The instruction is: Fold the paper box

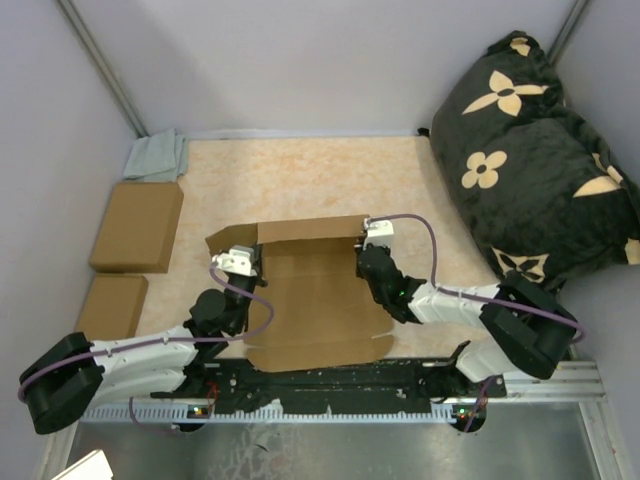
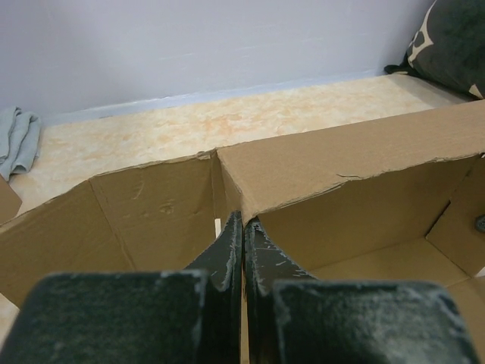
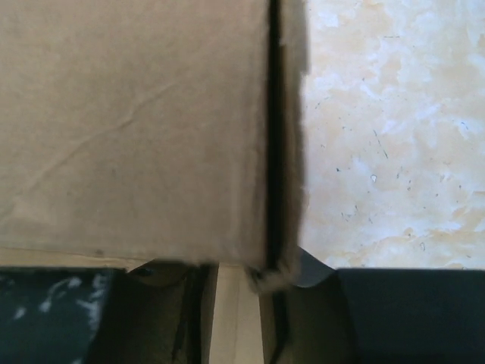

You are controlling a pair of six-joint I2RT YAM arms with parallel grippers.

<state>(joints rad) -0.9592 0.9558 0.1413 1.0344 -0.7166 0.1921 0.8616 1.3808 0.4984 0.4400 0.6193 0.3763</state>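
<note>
Left tool [image 2: 242,225] sits closed at the paper box [image 2: 326,174] on beige, grey-walled table [image 2: 227,121].

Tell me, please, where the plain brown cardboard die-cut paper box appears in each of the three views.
Top external: the plain brown cardboard paper box lies at the centre, its far wall raised.
Left wrist: the paper box fills the lower half, with its walls standing.
Right wrist: the paper box covers the upper left.
Shared landmark: the mottled beige tabletop shows in all three views.
</note>
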